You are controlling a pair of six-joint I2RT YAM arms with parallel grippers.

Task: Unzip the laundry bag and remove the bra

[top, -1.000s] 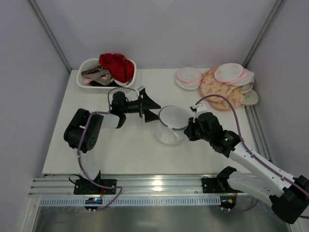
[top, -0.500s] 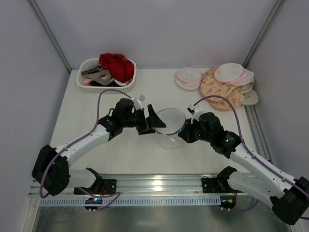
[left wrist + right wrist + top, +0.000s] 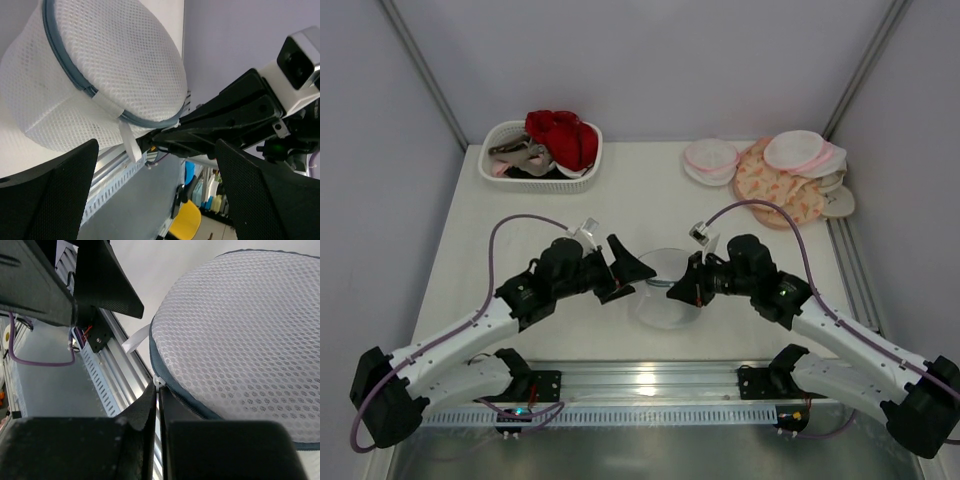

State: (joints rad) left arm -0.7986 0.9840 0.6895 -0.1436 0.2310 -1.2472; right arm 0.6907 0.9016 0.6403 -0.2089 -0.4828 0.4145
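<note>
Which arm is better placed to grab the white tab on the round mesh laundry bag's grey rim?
Left. The left gripper is open and faces the round white mesh laundry bag, the white tab framed between its fingers. The right gripper is shut, apparently pinching the rim.

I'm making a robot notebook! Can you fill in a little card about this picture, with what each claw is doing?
Laundry bag: mid-table, between both grippers
Zipper: looks closed where it shows
Left gripper: open, beside the bag
Right gripper: shut on the bag's rim
Bra: not visible
Basket: back left, red garment inside
</note>
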